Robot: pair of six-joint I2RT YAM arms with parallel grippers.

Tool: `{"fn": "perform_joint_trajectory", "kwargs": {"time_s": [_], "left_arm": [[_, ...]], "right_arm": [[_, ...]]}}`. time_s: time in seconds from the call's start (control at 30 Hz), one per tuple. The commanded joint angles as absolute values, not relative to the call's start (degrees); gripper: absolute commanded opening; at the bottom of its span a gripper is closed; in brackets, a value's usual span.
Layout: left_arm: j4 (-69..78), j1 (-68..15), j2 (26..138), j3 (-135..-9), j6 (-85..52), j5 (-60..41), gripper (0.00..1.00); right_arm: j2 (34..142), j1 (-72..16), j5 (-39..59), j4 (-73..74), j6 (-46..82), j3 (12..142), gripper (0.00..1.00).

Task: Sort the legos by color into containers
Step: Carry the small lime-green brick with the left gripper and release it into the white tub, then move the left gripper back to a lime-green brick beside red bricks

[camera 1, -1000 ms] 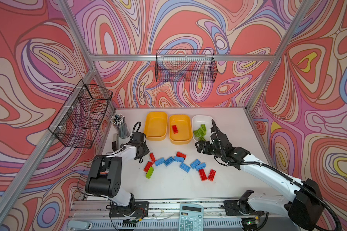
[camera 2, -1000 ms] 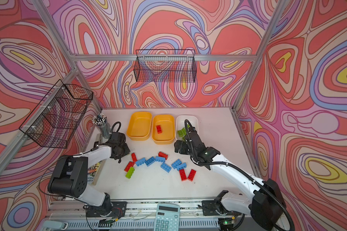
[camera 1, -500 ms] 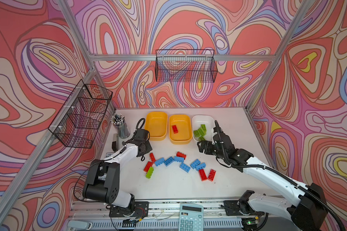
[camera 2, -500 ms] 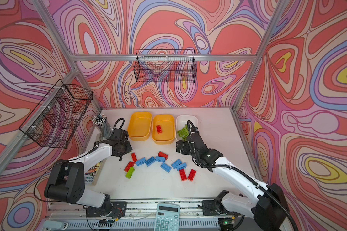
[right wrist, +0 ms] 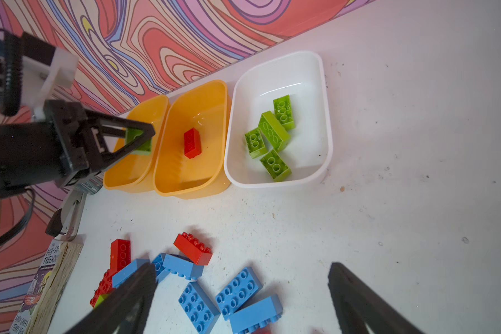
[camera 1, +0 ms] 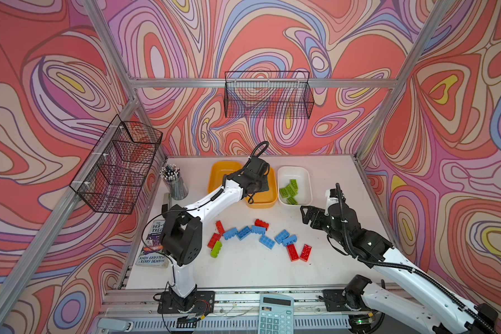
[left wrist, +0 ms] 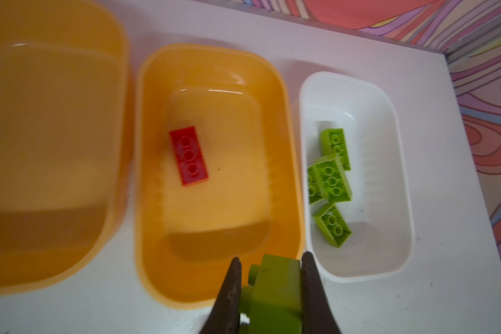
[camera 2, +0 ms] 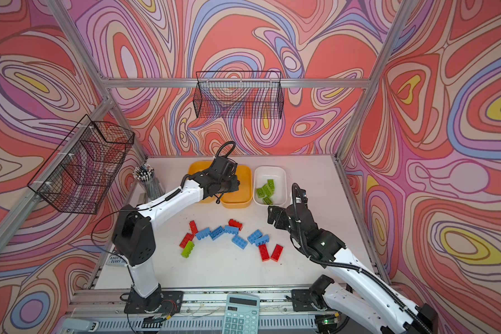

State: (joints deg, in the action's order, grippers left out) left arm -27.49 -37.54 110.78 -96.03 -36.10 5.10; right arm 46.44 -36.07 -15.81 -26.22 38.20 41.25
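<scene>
My left gripper [left wrist: 269, 260] is shut on a lime green lego [left wrist: 272, 295] and hangs above the near edge of the middle yellow container [left wrist: 145, 173], beside the white container [left wrist: 399, 173]. In both top views this gripper [camera 1: 262, 186] [camera 2: 233, 185] sits over that yellow container [camera 1: 261, 204]. One red lego [left wrist: 188, 156] lies inside it. The white container [camera 1: 305, 176] holds several green legos [camera 1: 289, 189]. The left yellow container [camera 1: 219, 170] looks bare. My right gripper [camera 1: 308, 215] [right wrist: 242, 267] stands open over the table in front of the white container, above the blue legos [right wrist: 237, 286].
Loose red legos [camera 1: 292, 253], blue legos [camera 1: 245, 232] and one green lego [camera 1: 216, 249] lie mid-table. A cup of pencils [camera 1: 174, 182] and a book [camera 1: 154, 245] sit at the left. A calculator [camera 1: 275, 313] lies on the front rail. Wire baskets [camera 1: 119, 164] [camera 1: 268, 98] hang on the walls.
My left gripper has lifted from the table's left side with the green lego and swung right over the middle yellow container. My right gripper has drawn back slightly from the white container.
</scene>
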Motion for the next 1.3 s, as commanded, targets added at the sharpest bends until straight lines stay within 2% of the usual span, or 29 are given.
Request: {"fn": "perform_joint_trajectory", "kwargs": {"time_s": [0.0,0.27,0.33,0.37,0.43,0.5,0.53,0.67,0.83,0.97,1.27], "left_arm": [[-30.45,-39.85,118.28,-105.81,-35.25,1.15,0.16],[-24.61,-40.6,133.86,-120.03,-40.29,-7.35,0.18],[-24.96,-40.61,136.57,-122.79,-40.99,-8.54,0.22],[-24.96,-40.61,137.35,-123.39,-41.21,-9.01,0.3],[-24.4,-40.61,137.98,-123.66,-41.56,-9.98,0.58],[-24.03,-40.71,137.51,-123.3,-41.49,-10.19,0.69],[-23.83,-40.69,137.04,-122.91,-41.36,-10.11,0.7],[-22.97,-40.78,132.87,-119.53,-40.64,-10.67,0.7],[-17.92,-40.78,120.44,-105.06,-39.77,-9.68,0.68],[-17.53,-40.78,106.96,-89.09,-37.84,-3.42,0.67],[-28.85,-40.78,74.42,-56.14,-40.39,12.49,0.64]], "right_arm": [[43.26,-36.31,-18.65,-29.8,39.9,40.18,0.98],[37.67,-36.34,-21.14,-34.57,40.01,40.34,0.98],[36.54,-36.29,-21.47,-35.55,40.01,40.25,0.98],[36.09,-36.31,-21.58,-35.91,40.0,40.17,0.98],[35.09,-36.3,-21.71,-36.39,39.99,40.08,0.98],[34.5,-36.3,-21.86,-36.65,40.02,39.99,0.98],[34.43,-36.3,-21.89,-36.67,40.06,39.99,0.98],[35.0,-36.3,-21.49,-36.44,39.72,40.17,0.98],[36.68,-36.3,-20.18,-35.71,38.66,41.21,0.98],[38.8,-36.3,-18.39,-33.96,37.98,41.76,0.98],[48.58,-36.39,-11.1,-24.95,36.91,41.61,0.98]]}}
